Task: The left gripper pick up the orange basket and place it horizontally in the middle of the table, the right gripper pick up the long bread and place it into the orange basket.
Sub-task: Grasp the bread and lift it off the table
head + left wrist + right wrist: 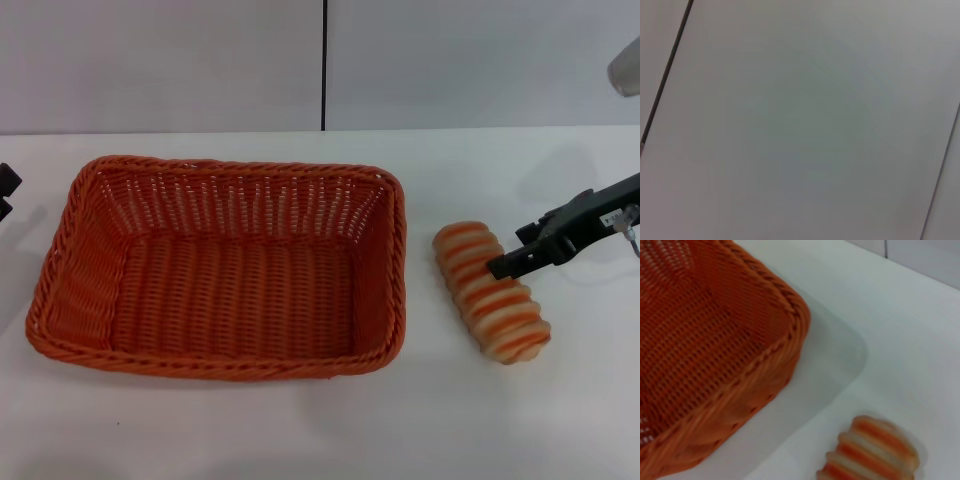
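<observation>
Long bread (491, 291) is lying on the table (300, 430) just beside the orange basket (222, 268), on the robot's right, and the basket is standing empty. The right gripper (497, 268) is reaching over the loaf's middle; I cannot tell how wide its claw is. The ridged loaf is probably rolling or slipping away if the fingers are closing off-centre, while the left gripper (6, 190) is waiting at the table's far left edge.

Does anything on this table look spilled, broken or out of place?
Nothing stands out. The orange basket sits upright and empty on the table; the long bread lies whole beside it, with the right gripper at it.
</observation>
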Controlling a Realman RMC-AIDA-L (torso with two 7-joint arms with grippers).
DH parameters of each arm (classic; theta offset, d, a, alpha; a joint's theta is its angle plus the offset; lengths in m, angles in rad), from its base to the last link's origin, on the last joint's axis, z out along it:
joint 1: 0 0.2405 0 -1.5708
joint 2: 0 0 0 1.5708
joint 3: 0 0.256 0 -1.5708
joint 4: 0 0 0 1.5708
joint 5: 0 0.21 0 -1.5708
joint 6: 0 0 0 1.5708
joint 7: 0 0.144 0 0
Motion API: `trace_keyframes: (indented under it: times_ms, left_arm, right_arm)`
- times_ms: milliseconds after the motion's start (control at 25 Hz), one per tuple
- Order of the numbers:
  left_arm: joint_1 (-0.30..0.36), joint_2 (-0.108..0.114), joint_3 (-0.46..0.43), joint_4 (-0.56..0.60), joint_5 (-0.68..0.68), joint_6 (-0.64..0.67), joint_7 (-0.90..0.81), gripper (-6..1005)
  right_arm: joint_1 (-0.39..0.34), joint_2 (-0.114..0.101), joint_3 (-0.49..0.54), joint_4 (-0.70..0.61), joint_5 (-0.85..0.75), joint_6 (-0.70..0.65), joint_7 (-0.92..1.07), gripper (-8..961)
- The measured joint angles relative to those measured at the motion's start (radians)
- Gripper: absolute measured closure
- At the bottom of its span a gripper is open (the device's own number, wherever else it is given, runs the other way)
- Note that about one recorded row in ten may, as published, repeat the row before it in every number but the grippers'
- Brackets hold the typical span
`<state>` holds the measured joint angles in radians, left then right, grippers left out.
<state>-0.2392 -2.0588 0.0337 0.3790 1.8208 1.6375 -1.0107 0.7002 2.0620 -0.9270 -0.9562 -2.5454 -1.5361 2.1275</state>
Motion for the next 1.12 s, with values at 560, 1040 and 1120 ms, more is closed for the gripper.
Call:
trace_keyframes:
  times_ms: [560,1040,1120]
  left_arm:
    - [-0.003,0.0,0.0,-0.017,0.0,0.0,0.001,250]
    - [0.0,0.0,0.0,-0.026,0.0,-0.001,0.001,250]
    - [0.0,0.0,0.001,-0.026,0.0,-0.001,0.001,250]
  right_arm:
    - [-0.016,0.003,-0.021,0.048,0.005,0.117,-0.042,203]
    - [-0.009,0.004,-0.02,0.09,0.073,0.162,-0.09,245]
    - [-0.008,0.004,-0.02,0.113,0.074,0.181,-0.093,289]
